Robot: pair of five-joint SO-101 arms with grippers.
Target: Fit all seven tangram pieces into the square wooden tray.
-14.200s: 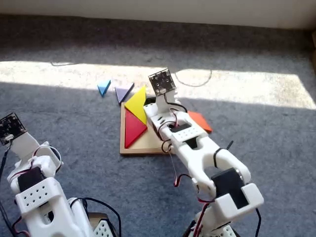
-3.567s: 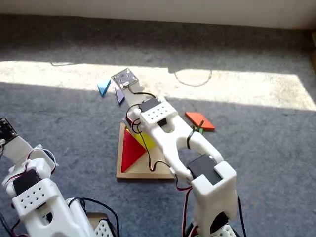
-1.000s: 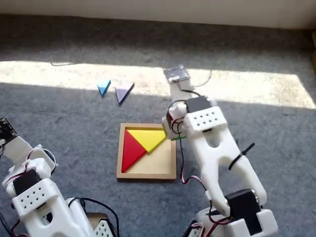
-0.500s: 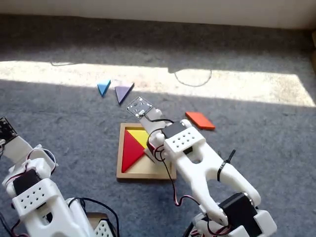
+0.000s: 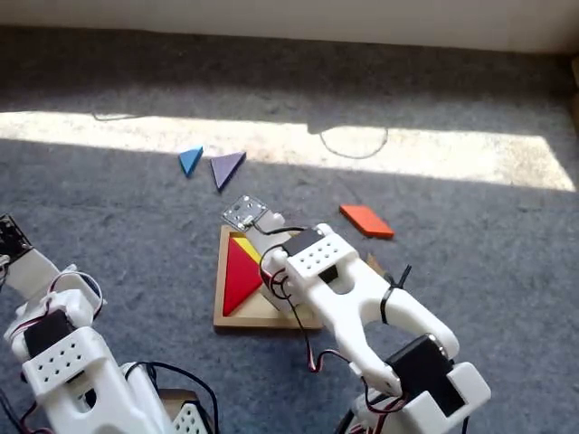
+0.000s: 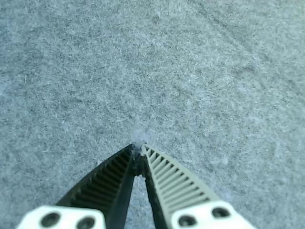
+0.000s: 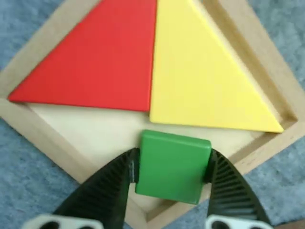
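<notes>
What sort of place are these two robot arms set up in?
Probably an indoor room's floor: grey carpet runs under the square wooden tray, a band of sunlight crosses the carpet, and a pale wall edges the far side.

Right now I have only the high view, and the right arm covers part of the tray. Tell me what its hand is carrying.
Observer: The right hand is opening around a green piece, over the unfilled part of the tray.
Operator: Give me the yellow triangle's seating.
Observer: The yellow triangle lies flat in the tray, edge to edge with the red triangle.
Operator: Report the left hand.
Observer: The left hand is shut and empty, above the carpet.
</notes>
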